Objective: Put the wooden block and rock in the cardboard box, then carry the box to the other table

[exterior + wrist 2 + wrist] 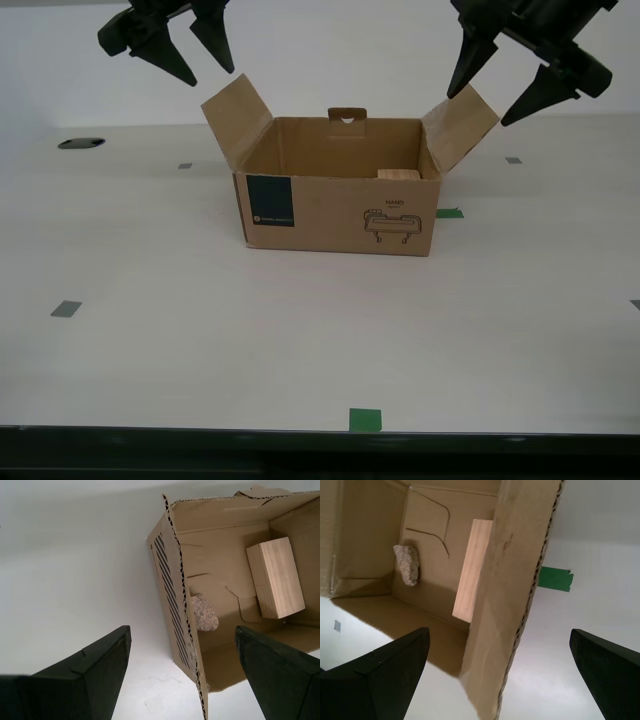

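The cardboard box [340, 210] stands open on the white table [300, 340], side flaps raised. Inside it lie the wooden block [276, 577] [472, 570] and the rock [205, 614] [407, 565], apart from each other. In the exterior view only a corner of the block [400, 175] shows, and the rock is hidden by the box wall. My first gripper [482, 106] [499, 631] hangs open, straddling the flap on the exterior view's right. My second gripper [210, 76] [182, 630] hangs open, straddling the flap on the exterior view's left. Neither holds anything.
Tape marks dot the table: one [450, 212] [555, 578] beside the box, one [365, 419] near the front edge, one [66, 309] at the exterior view's left. A dark oval hole [80, 143] sits at the far edge.
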